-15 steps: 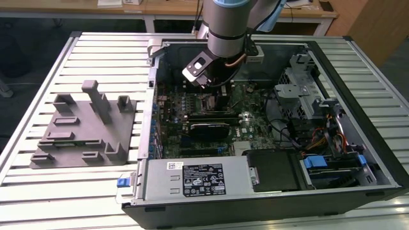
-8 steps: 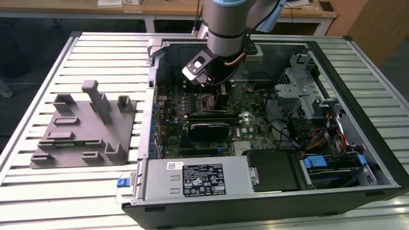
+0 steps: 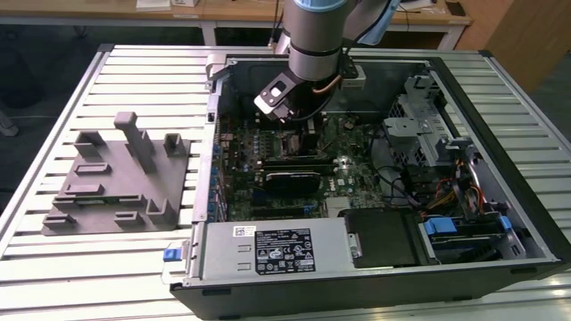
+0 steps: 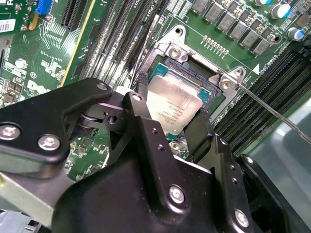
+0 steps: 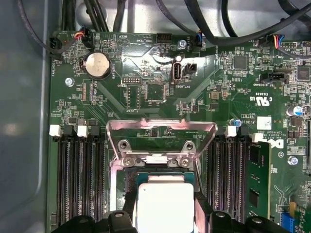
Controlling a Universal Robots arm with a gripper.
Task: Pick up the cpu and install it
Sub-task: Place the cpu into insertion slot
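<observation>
The cpu (image 4: 176,110), a flat square chip with a pale silver top, sits between my gripper's (image 4: 172,99) two black fingers (image 4: 142,90) directly over the open socket (image 4: 206,73) on the green motherboard. The fingers press on two opposite edges of the chip. In the first wrist view the cpu (image 5: 165,204) lies just below the raised metal load plate (image 5: 161,130), with my gripper (image 5: 165,208) around it. I cannot tell whether the chip rests in the socket or hovers just above it. In the exterior view the arm (image 3: 314,47) reaches down into the open computer case, gripper (image 3: 299,120) near the board.
The case walls (image 3: 214,100) surround the arm. A black smooth module (image 3: 290,180) lies past the memory slots that flank the socket, and the thin socket lever (image 4: 272,109) sticks out. A grey fixture (image 3: 111,177) stands on the slatted table at the exterior view's left.
</observation>
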